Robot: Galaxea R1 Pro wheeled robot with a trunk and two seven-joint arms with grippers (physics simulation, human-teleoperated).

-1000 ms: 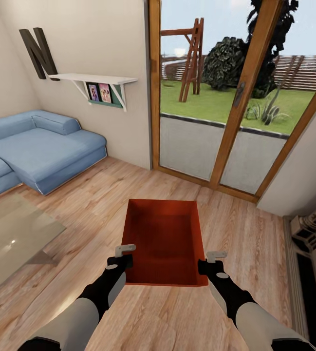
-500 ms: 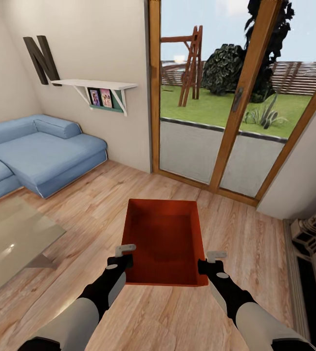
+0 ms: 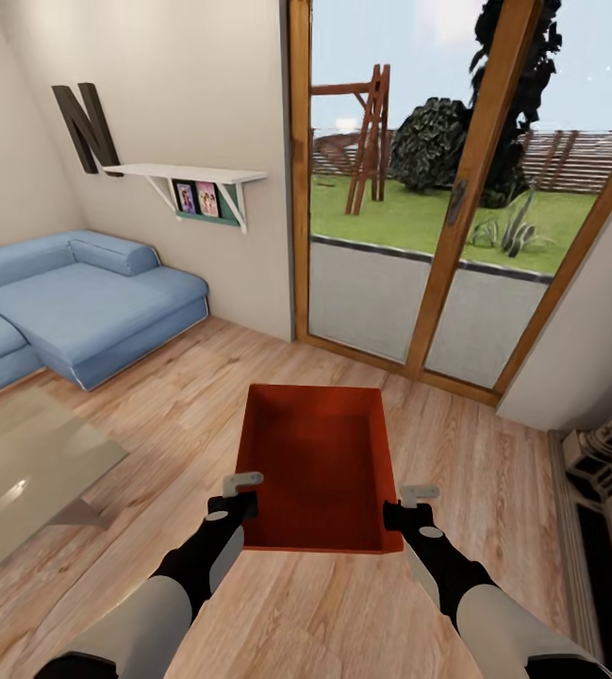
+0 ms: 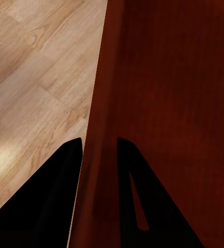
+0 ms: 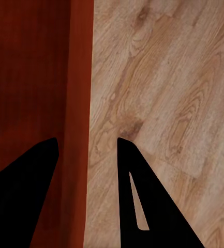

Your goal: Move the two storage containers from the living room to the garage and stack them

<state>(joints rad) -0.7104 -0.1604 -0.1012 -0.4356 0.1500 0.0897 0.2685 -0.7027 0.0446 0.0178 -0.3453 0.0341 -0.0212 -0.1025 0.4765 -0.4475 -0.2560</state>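
Note:
One orange-red storage container (image 3: 317, 462) hangs open side up above the light wood planks of the living room, carried between both arms. My left gripper (image 3: 242, 497) is shut on its left wall near the near corner. In the left wrist view the left gripper (image 4: 99, 150) has its dark fingers on either side of the red wall (image 4: 168, 103). My right gripper (image 3: 405, 505) is shut on the right wall. In the right wrist view the right gripper (image 5: 86, 147) straddles that wall (image 5: 79, 77).
A blue sofa (image 3: 70, 302) lies at the left, with a glass table (image 3: 23, 462) in front of it. Wood-framed glass doors (image 3: 438, 236) stand ahead, and a white wall shelf (image 3: 188, 174) is left of them. A dark cabinet (image 3: 607, 471) edges the right side.
The whole room picture has shifted slightly, so the camera has moved. The container and both grippers keep the same place in the view.

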